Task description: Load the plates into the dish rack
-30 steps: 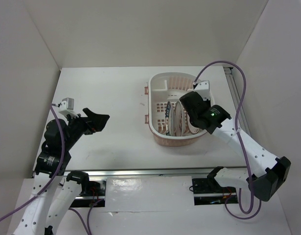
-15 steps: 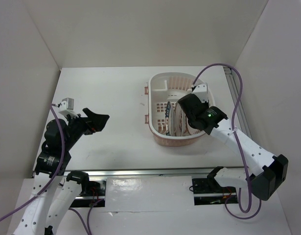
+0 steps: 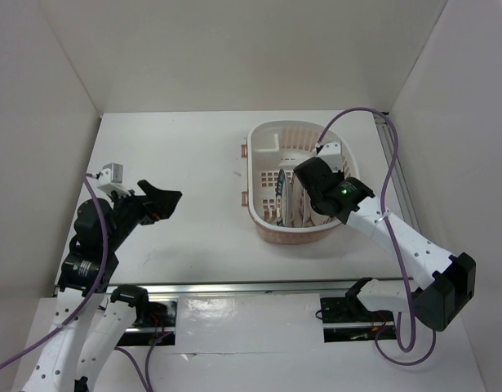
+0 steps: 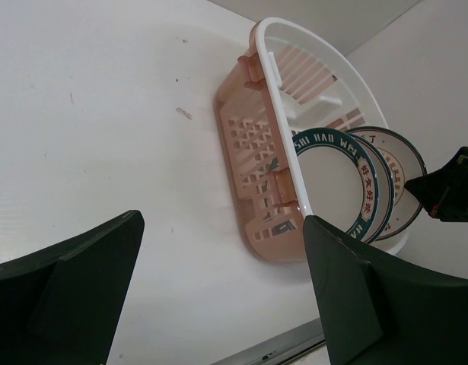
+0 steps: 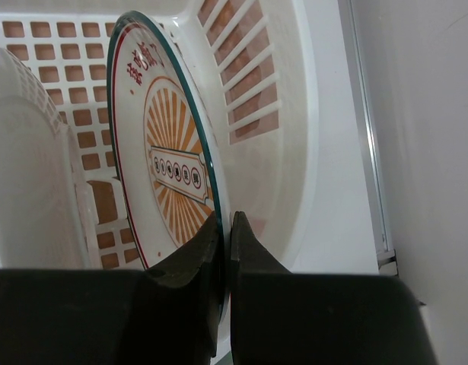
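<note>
The pale pink dish rack [image 3: 262, 140] stands at the back right of the table; it also shows in the left wrist view [image 4: 273, 72] and the right wrist view [image 5: 253, 91]. Plates stand on edge inside it. The plate with the teal band [image 4: 332, 182] [image 3: 281, 189] is nearest the left arm. My right gripper [image 3: 308, 198] reaches down into the rack and is shut [image 5: 224, 228] on the rim of the plate with the orange sunburst centre [image 5: 169, 152], held upright. A white plate back [image 5: 28, 160] stands to its left. My left gripper [image 3: 164, 202] is open and empty above the table's left side [image 4: 222, 220].
White walls enclose the table on three sides. A metal rail [image 3: 393, 163] runs along the right edge beside the rack. The right arm's purple cable [image 3: 397, 122] arches over the rack's right side.
My right gripper has shifted slightly left and farther over the rack with the sunburst plate in it. The left arm has not moved.
</note>
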